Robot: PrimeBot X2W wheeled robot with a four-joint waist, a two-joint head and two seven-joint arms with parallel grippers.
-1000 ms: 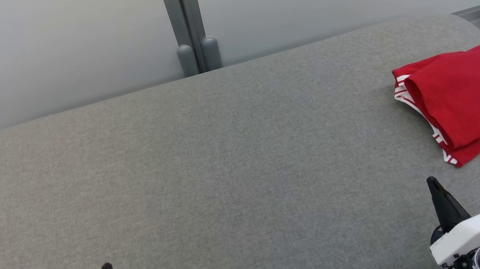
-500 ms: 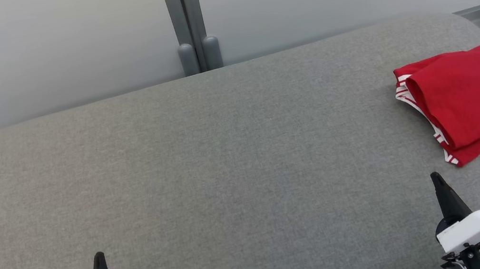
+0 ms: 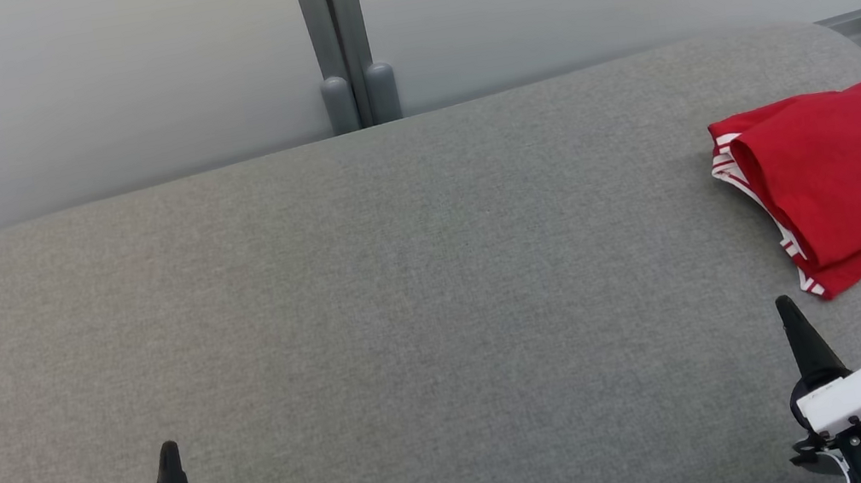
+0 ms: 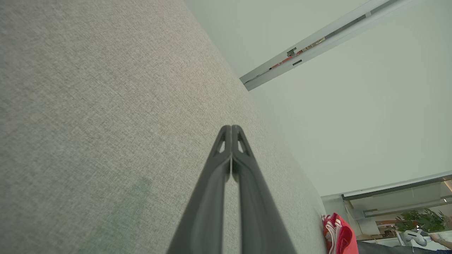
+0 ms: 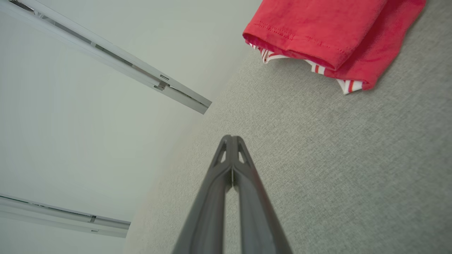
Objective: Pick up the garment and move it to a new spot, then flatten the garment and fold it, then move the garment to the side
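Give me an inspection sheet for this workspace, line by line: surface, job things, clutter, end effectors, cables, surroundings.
Surface: grey fabric-covered table, flat and smooth.
Job's things: red garment with white-striped trim, folded, lying at the table's right end.
Clutter: nothing seen.
End effectors: left end effector shut, holding nothing, at the near left; right end effector shut, holding nothing, just short of the garment and apart from it.
Cables: nothing seen on the table.
Surroundings: pale wall with a grey post behind the table.
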